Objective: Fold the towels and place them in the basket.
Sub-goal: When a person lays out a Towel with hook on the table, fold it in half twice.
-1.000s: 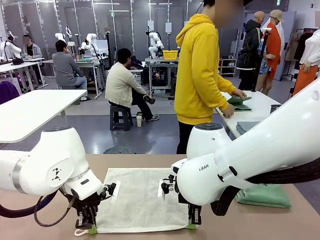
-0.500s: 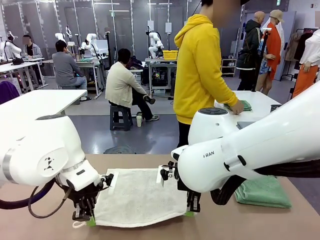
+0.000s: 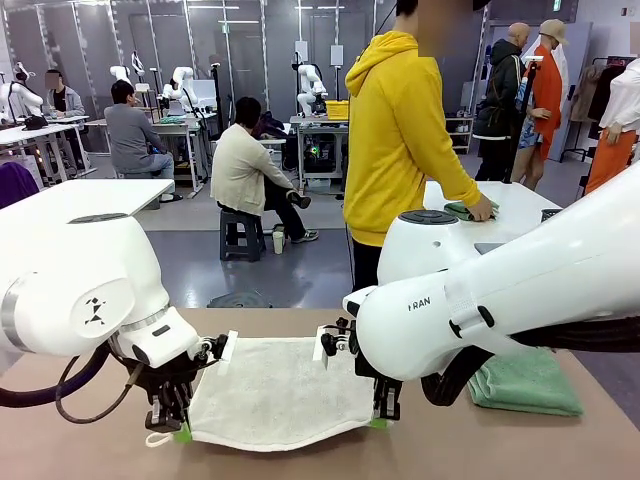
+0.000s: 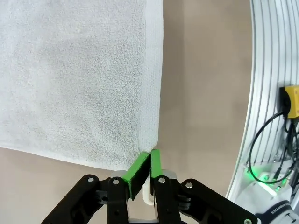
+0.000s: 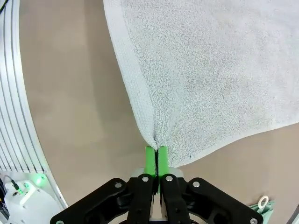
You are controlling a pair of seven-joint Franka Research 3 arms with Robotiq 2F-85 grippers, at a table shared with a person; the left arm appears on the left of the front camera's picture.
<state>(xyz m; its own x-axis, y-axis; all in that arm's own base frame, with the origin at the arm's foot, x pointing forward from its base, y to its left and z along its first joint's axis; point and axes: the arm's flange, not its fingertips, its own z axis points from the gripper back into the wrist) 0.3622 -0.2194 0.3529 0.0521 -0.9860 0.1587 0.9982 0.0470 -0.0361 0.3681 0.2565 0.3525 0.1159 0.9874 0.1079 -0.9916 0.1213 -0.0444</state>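
Note:
A cream-white towel (image 3: 280, 392) lies spread on the brown table, its near edge lifted off the surface. My left gripper (image 3: 181, 432) is shut on the towel's near left corner; in the left wrist view the green pads (image 4: 145, 164) pinch the corner of the cream-white towel (image 4: 79, 84). My right gripper (image 3: 378, 422) is shut on the near right corner, and the right wrist view shows its pads (image 5: 156, 156) clamping the bunched cloth (image 5: 210, 70). A folded green towel (image 3: 525, 385) rests on the table at the right. The basket is out of view.
A person in a yellow hoodie (image 3: 400, 140) stands beyond the table's far edge, hands on a side table (image 3: 510, 210) with green cloth. Bare brown tabletop (image 3: 480, 450) lies in front of the towel. A green towel's corner loop (image 5: 263, 202) shows low right in the right wrist view.
Both grippers have risen with the towel's near corners, lifting the near edge off the table. The person's hands shifted slightly on the side table.

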